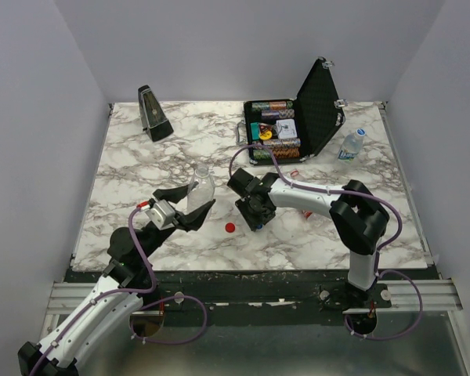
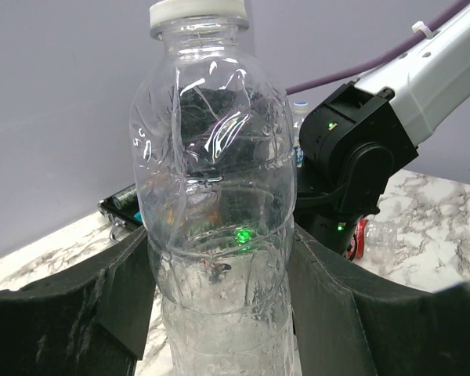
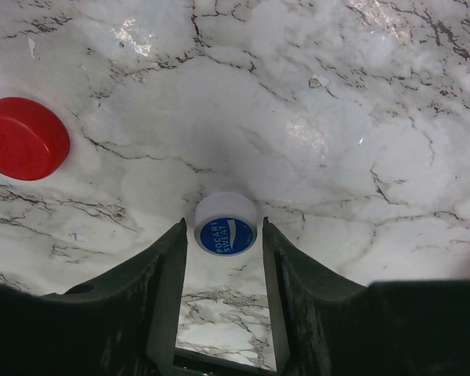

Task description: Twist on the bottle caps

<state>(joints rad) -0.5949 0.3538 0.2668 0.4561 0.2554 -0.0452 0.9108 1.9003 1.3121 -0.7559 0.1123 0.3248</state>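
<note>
**A:** Left side?
**B:** left gripper (image 2: 219, 270) is clamped on the clear thin-walled plastic bottle (image 2: 211, 157). Bottle is upright. Matte black pads (image 2: 117, 301) press both flanks low on the body. Wall is glossy, creased and ribbed, bulging above the grip. There's a white ring at the neck, and I can't tell if it's a cap or a collar.
**A:** Loose caps?
**B:** plain red round plastic cap (image 3: 23, 149) lies flat on the white grey-veined marble tabletop (image 3: 360, 117). It's a smooth low disc, off to the left of the right gripper (image 3: 223, 235), ahead of its tips and clear of both fingers.
**A:** Right claw?
**B:** small round blue-faced cap (image 3: 225, 225) sits right between its fingertips. The printed blue face is turned to the wrist camera, with the white skirt behind it. Jaws are narrow, with a sliver of gap on each side, so it looks bracketed, not pinched. Can't tell if it's resting on the marble.
**A:** Further right?
**B:** open black hard case (image 1: 317, 110), textured lid up, is beyond the right gripper. small clear blue-labelled bottle (image 1: 351, 145) stands just right of the case.
</note>
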